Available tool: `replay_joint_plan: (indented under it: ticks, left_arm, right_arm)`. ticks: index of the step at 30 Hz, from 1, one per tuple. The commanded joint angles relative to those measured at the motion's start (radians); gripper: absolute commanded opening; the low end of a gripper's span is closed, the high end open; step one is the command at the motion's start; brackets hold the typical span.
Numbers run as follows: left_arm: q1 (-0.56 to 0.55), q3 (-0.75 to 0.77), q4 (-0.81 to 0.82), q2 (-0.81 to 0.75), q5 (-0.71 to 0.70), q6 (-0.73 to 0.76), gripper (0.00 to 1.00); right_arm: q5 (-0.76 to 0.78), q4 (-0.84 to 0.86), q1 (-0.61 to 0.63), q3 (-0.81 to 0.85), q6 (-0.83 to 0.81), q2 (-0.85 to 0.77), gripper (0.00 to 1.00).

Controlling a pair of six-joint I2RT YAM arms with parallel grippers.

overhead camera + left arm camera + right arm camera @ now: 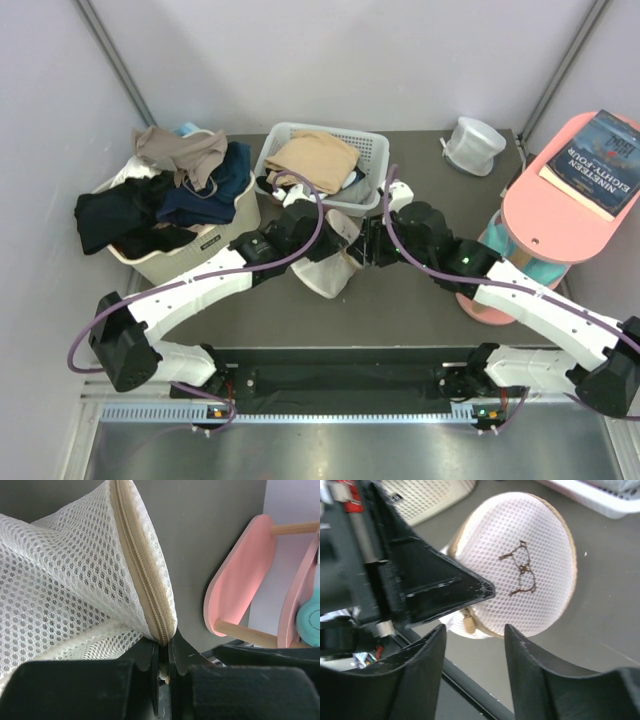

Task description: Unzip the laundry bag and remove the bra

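**Laundry bag pinched at its zip, second pincer gaping beside it**

Dark grey table (420, 310) fills the space between pale walls, with both arms reaching in from its near edge. Above the middle of the table the left arm holds up the laundry bag (330, 262), a small dome of pale mesh tipped onto its side. Its round, stiff base (520, 565) faces the right arm and carries a thin brown stitched motif.

The left pincer (163, 652) is clamped tight on the bag's seam. Its two black fingers are pressed together on the end of the beige zipper (145, 580), which runs up and away over the mesh. The zip looks closed along the stretch that shows.

The right pincer (475, 630) stands partly spread with nothing between its fingers. It sits just beside the bag, and the small beige zipper pull (467, 623) lies just beyond its gap, next to the left pincer's tip. Whether either finger touches the pull cannot be told.

Along the far edge stands a white slotted basket (370, 150) holding a tan garment. A cream hamper (240, 215) heaped with dark clothes stands at the left edge. Near the far right corner rests a whiter round pouch (473, 145). At the right edge is a pink stand (560, 210) with a book (605, 165) on top.
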Motion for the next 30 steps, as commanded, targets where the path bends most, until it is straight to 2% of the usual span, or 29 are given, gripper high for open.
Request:
replay_joint_plan:
  ticks: [1, 23, 27, 30]
  left_arm:
    - [0.003, 0.0, 0.034, -0.045, 0.005, -0.034, 0.0]
    - [0.003, -0.008, 0.051, -0.052, 0.016, -0.054, 0.0]
    - [0.003, -0.008, 0.053, -0.052, 0.018, -0.055, 0.0]
    - [0.006, -0.006, 0.047, -0.051, 0.018, -0.052, 0.0]
  right_arm:
    - [0.011, 0.046, 0.029, 0.049, -0.027, 0.046, 0.48]
    - [-0.011, 0.064, 0.052, 0.047, -0.06, 0.112, 0.34]
    - [-0.003, 0.063, 0.052, 0.055, -0.067, 0.121, 0.14]
    - [-0.001, 0.058, 0.053, 0.056, -0.076, 0.123, 0.04]
